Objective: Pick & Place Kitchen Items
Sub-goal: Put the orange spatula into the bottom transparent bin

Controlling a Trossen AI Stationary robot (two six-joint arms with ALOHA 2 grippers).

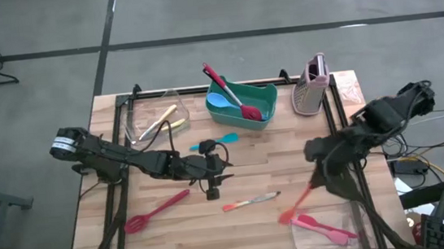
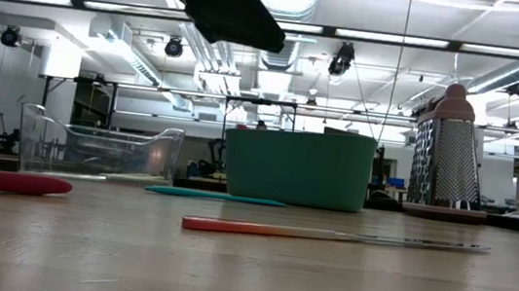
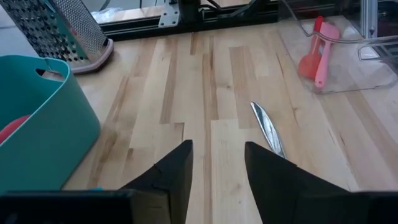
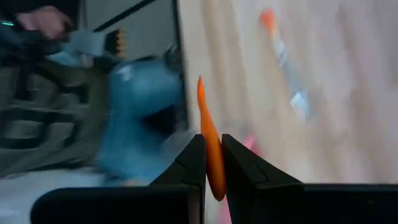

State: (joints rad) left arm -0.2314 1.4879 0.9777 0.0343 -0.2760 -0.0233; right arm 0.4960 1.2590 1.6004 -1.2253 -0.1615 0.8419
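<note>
My right gripper [image 1: 314, 185] is shut on an orange-red spatula [image 1: 295, 207] beside the clear tub [image 1: 355, 230] at the near right, which holds a pink spatula [image 1: 323, 227]. My left gripper [image 1: 225, 172] is open and empty above mid-table, its fingers [image 3: 177, 165] pointing toward the right edge. Flat on the table lie a teal utensil [image 1: 208, 145], a red spatula [image 1: 155, 211] and an orange-handled knife [image 1: 250, 201]. The green bin [image 1: 262, 96] holds red and blue utensils [image 1: 232, 99]. Yellow-handled cutlery [image 1: 159, 121] lies in the far-left clear tub [image 1: 135, 116]. My right gripper pinches the orange-red spatula between its two fingers, which close on its two flat sides [image 4: 211, 140]. The piece stands edge-on in the gap and reaches out past the fingertips. In the high view the spatula slants from the gripper toward the near edge, its head [image 1: 286, 216] by the tub's rim.
The upright grater [image 1: 312, 87] stands at the far right beside the bin. The black frame rails [image 1: 340, 121] run along the table's left and right sides. A person shows blurred beyond the table in the right wrist view [image 4: 124, 118]. Bare wood lies between the knife and the near edge.
</note>
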